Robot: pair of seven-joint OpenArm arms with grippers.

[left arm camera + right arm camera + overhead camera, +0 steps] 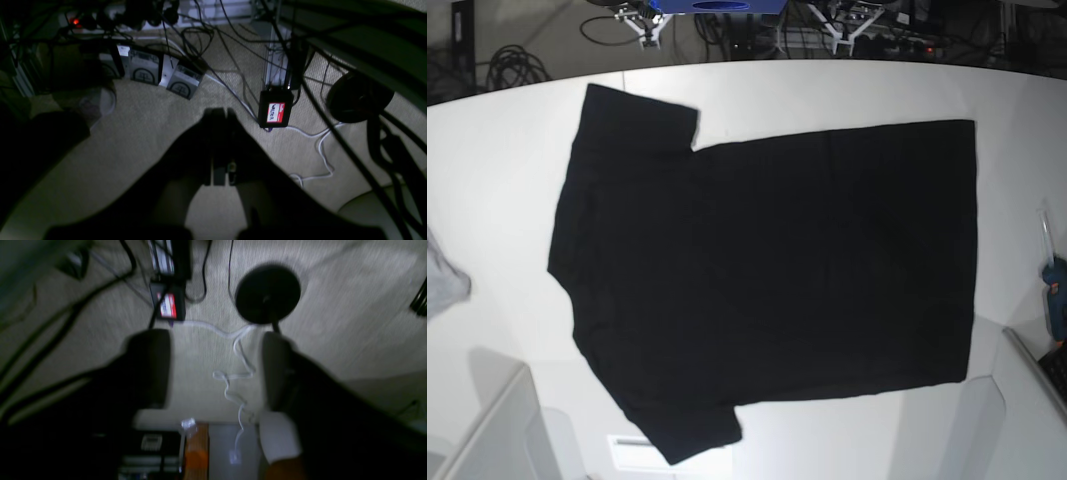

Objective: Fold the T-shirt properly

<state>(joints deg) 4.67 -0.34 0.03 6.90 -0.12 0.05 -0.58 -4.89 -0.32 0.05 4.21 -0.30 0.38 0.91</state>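
The T-shirt (pixel 767 275) lies spread flat on the white surface (pixel 847 90), plain black side up, sleeves toward the left of the base view and hem toward the right. Laid open like this, its edges and corners are easy to reach, so folding looks not yet begun. Neither arm shows over the surface; both wrist cameras look down at carpet and cables (pixel 313 133), which suggests the arms hang parked off the edge. The left pincer (pixel 220 115) is clenched on nothing, its tips pressed together. The right pincer (pixel 215 370) is released, its fingers (pixel 150 366) standing wide apart and empty. A small grey cloth (pixel 442 280) sits at the left edge, clear of the shirt.
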